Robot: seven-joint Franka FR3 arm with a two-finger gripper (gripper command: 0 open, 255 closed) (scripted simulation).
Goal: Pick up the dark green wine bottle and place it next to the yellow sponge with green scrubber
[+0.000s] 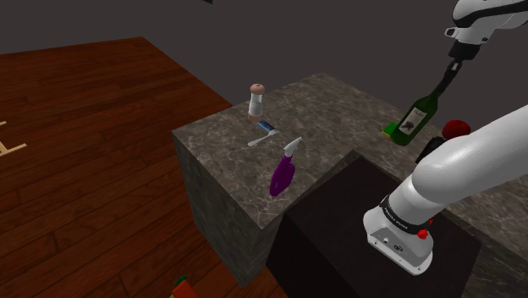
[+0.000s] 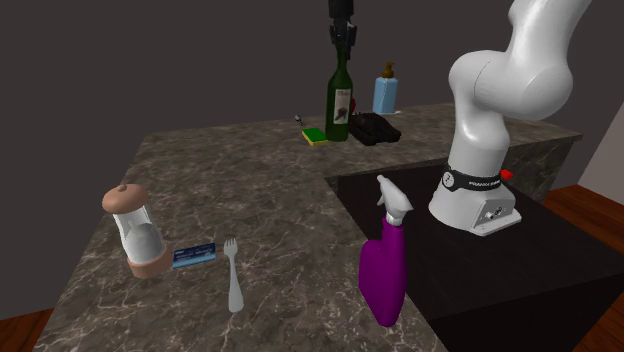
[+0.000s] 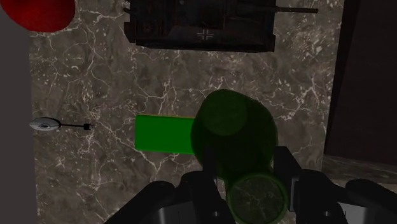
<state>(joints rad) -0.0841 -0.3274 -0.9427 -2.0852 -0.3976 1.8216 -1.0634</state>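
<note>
The dark green wine bottle (image 2: 340, 100) stands upright beside the sponge, its base at or just above the marble counter (image 2: 250, 190). My gripper (image 2: 343, 40) comes down from above and is shut on the bottle's neck. In the shoulder view the bottle (image 1: 419, 114) hangs under the gripper (image 1: 453, 72), with the sponge (image 1: 391, 131) at its foot. Looking down the gripper (image 3: 254, 191), I see the bottle (image 3: 235, 137) overlapping one end of the sponge's green scrubber face (image 3: 162, 133). The sponge (image 2: 315, 136) shows yellow with a green top.
A dark model tank (image 2: 372, 128) and a blue soap bottle (image 2: 385, 92) stand just beyond the wine bottle. A small spoon (image 3: 48, 125) lies near the sponge. A purple spray bottle (image 2: 385, 265), a fork (image 2: 232, 275) and a grinder (image 2: 140, 235) sit at the counter's other end.
</note>
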